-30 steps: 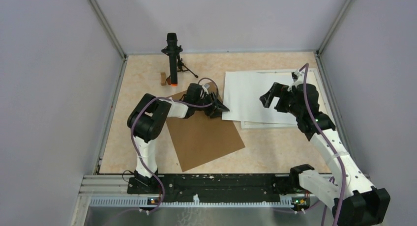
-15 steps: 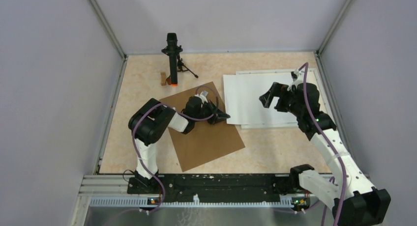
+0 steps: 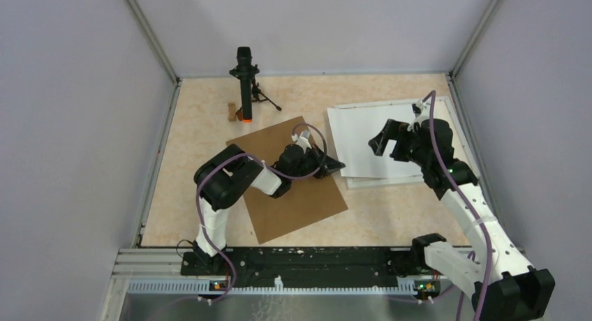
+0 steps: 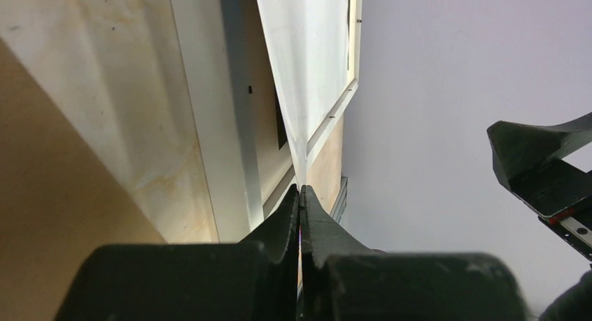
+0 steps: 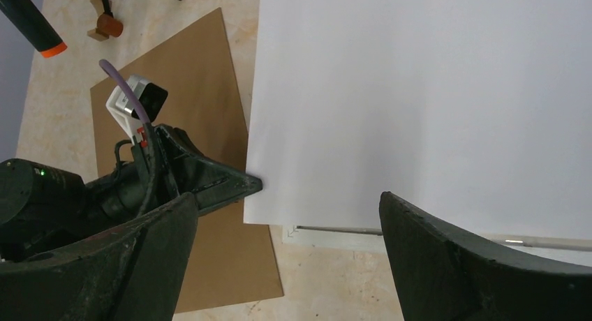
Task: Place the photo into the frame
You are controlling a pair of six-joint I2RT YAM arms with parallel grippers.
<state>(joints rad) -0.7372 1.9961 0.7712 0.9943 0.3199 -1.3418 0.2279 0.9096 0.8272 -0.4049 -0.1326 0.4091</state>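
The photo (image 3: 380,139) lies at the right with its white back up; its printed side is hidden. It rests on the thin white frame (image 3: 391,182), whose rails show at the sheet's near and far edges. My left gripper (image 3: 340,166) is shut on the photo's left edge (image 4: 307,77), and its jaws meet on the thin sheet (image 4: 301,192). The frame rail (image 4: 209,125) runs beside it. My right gripper (image 3: 387,143) is open and empty, hovering above the photo (image 5: 433,91) and the frame's near rail (image 5: 419,239), with the left gripper (image 5: 237,185) beside it.
A brown cardboard sheet (image 3: 293,195) lies under my left arm, also in the right wrist view (image 5: 202,98). A black tripod-mounted cylinder with an orange tip (image 3: 244,84) and a small wooden block (image 3: 232,112) stand at the back left. Enclosure walls close in all round.
My left gripper has moved right and towards the near edge, pinching the photo's edge. The sheet has slid right and turned a little over the frame. The right arm has not moved.
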